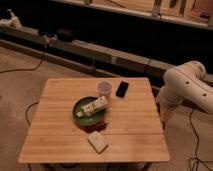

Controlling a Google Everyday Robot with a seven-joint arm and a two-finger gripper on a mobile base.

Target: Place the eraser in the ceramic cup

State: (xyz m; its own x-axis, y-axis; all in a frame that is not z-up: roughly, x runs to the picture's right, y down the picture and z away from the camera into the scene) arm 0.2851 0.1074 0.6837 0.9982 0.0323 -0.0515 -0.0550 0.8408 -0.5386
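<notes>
The eraser, a small flat black block, lies on the wooden table near its far edge. Just left of it stands the ceramic cup, pale and round, upright, a small gap between the two. My white arm bends in from the right, and the gripper hangs off the table's right edge, below and to the right of the eraser. It is open and holds nothing.
A dark green plate with a white bottle-like thing on it sits in front of the cup. A pale beige sponge block lies near the front edge. Cables run on the floor; a long dark bench stands behind.
</notes>
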